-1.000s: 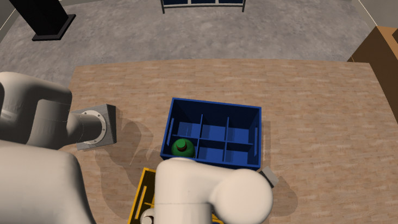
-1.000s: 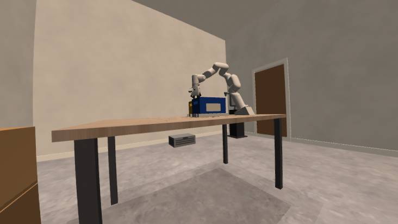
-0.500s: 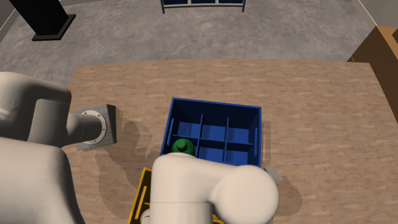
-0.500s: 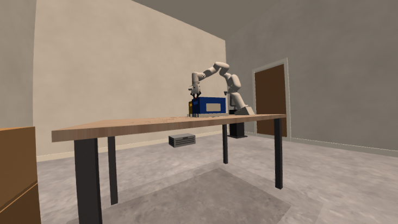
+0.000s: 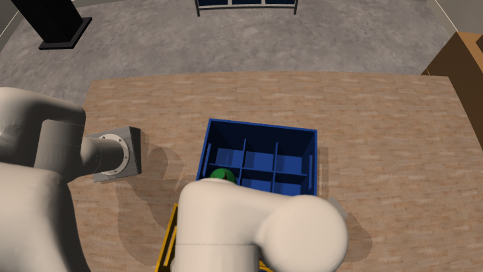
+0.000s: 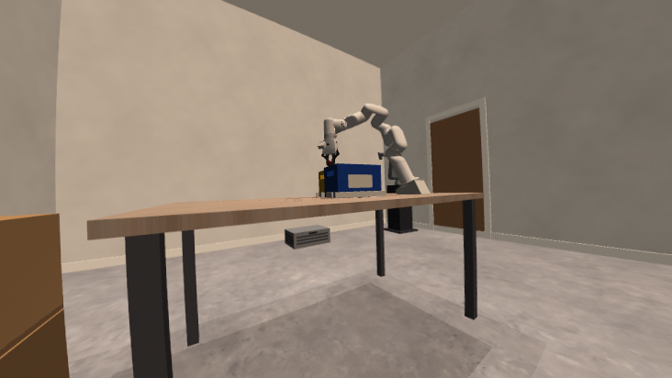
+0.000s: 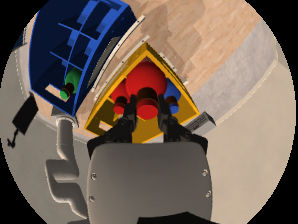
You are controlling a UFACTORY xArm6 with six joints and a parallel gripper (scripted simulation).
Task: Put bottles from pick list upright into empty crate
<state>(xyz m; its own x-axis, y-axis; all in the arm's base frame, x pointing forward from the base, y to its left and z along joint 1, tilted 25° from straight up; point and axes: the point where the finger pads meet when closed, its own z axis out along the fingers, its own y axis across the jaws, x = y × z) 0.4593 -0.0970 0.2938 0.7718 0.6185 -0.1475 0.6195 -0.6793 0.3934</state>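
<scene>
Red bottle (image 7: 145,82), one, at the wrist view's centre above the yellow crate (image 5: 166,239) (image 6: 321,182) (image 7: 146,50): my fingers (image 6: 330,161) are closed on its neck, presumably so the body hangs upright for a compartment. Green bottle (image 5: 222,174) (image 7: 72,78), one, at the top view's lower centre, in the blue crate's (image 5: 262,124) (image 6: 360,169) (image 7: 70,107) near-left compartment, probably an ordered piece.

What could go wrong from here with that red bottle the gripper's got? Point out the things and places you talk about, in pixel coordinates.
The gripper (image 6: 330,161) (image 7: 146,101) holds the red bottle (image 7: 146,82) by its neck, so the body might swing or catch the rim of the yellow crate (image 7: 192,111) and tip it. The other red bottle (image 7: 119,95) and the blue bottle (image 7: 173,95) stand close by and could get knocked. Over the blue crate (image 5: 263,125) (image 6: 338,178) (image 7: 50,100), it might bump the green bottle (image 5: 222,173) (image 7: 72,79).
</scene>
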